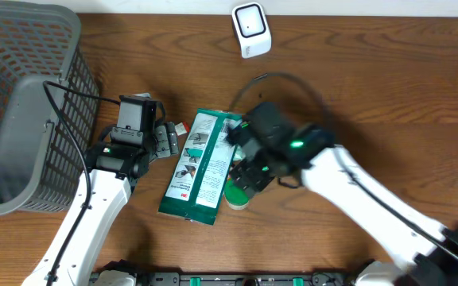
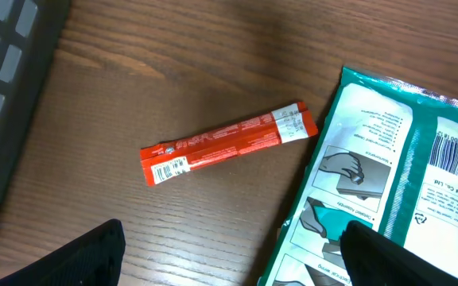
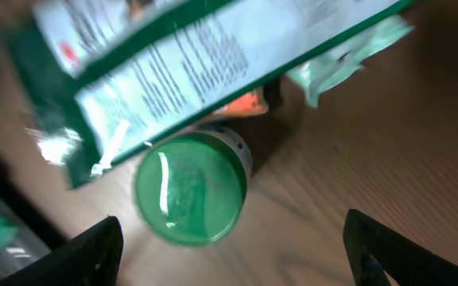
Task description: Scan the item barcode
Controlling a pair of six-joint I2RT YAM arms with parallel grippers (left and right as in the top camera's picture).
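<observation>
— On the bench [image 1: 372,79], under your right gripper [image 3: 233,246], sits the green-lidded jar [image 3: 189,187], tucked against a corner of the green packet [image 3: 181,71]. Your jaws there are wide apart, gripping nothing.
— And my left?
— Your left gripper [image 2: 233,254] is spread and empty too, hovering over the red stick pack [image 2: 229,143], barcode up. The green packet's barcode faces up as well.
— How far along?
— Hardly started, I'd judge. Nothing is lifted, and the scanner [image 1: 250,29] sits well apart at the far edge. Left for you: pick an item, show its barcode.
— Count?
— One green-lidded jar, one green packet, one red stick pack, one scanner, one basket [image 1: 18,119], two grippers.
</observation>
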